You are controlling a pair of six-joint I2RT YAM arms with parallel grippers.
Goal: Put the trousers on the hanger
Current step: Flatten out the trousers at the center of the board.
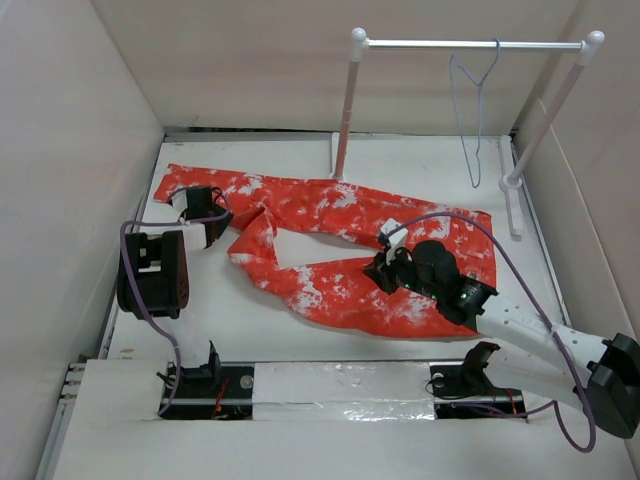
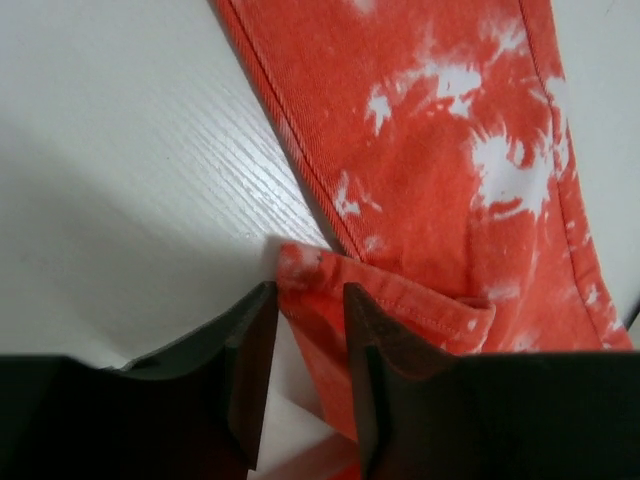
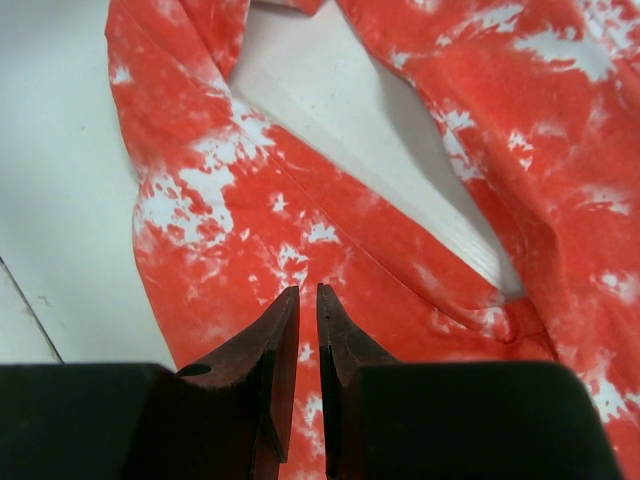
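Observation:
The red-orange trousers (image 1: 330, 215) with white speckles lie spread flat across the table, both legs running left. The pale blue-grey wire hanger (image 1: 473, 110) hangs by its hook from the rack's crossbar at the back right. My left gripper (image 1: 207, 222) is low at the left end of the lower leg. In the left wrist view it (image 2: 310, 295) is open, with a folded edge of the trousers (image 2: 450, 130) lying between its fingers. My right gripper (image 1: 385, 262) is over the lower leg. In the right wrist view it (image 3: 308, 295) is shut and empty above the trousers (image 3: 250, 230).
A white-posted rack with a metal crossbar (image 1: 420, 44) stands at the back right of the table (image 1: 250, 330). White walls enclose the left, back and right sides. Purple cables trail from both arms.

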